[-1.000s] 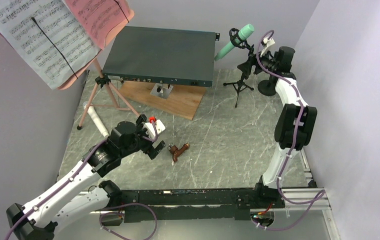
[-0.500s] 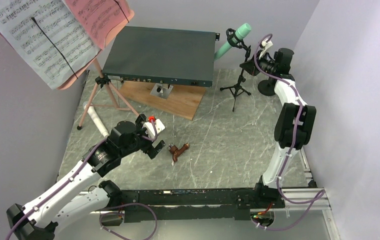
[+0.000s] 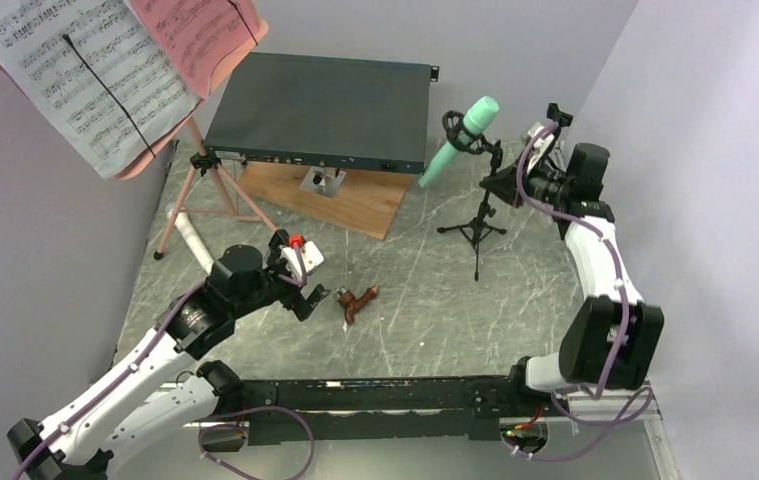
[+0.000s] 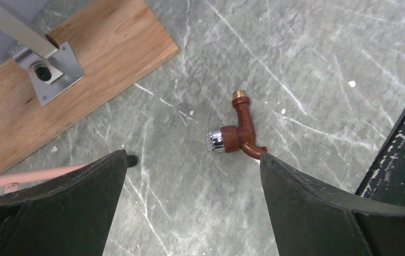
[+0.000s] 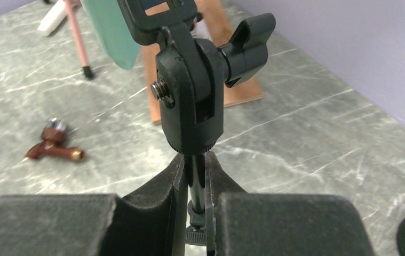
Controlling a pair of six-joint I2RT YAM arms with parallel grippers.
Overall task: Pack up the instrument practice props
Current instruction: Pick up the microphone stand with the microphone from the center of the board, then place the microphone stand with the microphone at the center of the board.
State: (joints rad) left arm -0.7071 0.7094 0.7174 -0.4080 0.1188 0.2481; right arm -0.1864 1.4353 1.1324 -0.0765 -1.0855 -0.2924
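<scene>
Nearest, left gripper (image 4: pixel 192 160), jaws wide, hovers over one brown piece (image 4: pixel 240 136). Midway, right gripper (image 5: pixel 196 160) clamps the stem of one black mic mount (image 5: pixel 192 96) carrying one mint microphone (image 3: pixel 458 140), its feet well inside the table (image 3: pixel 435 320) edges. Far left: one white microphone (image 3: pixel 192 238) beside pink tripod legs (image 3: pixel 200 195); music desk (image 3: pixel 223 72) bearing two pages, white (image 3: pixel 75 70) and pink (image 3: pixel 200 30).

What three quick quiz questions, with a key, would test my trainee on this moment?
1. True or false: the right hand is shut on the mic stand.
2. The left hand is: A open, apart from the brown piece; B shut on the brown piece; C out of view.
3. Fill in: the microphone on that stand is ___ coloured.
Key: 1 true; 2 A; 3 mint.
</scene>
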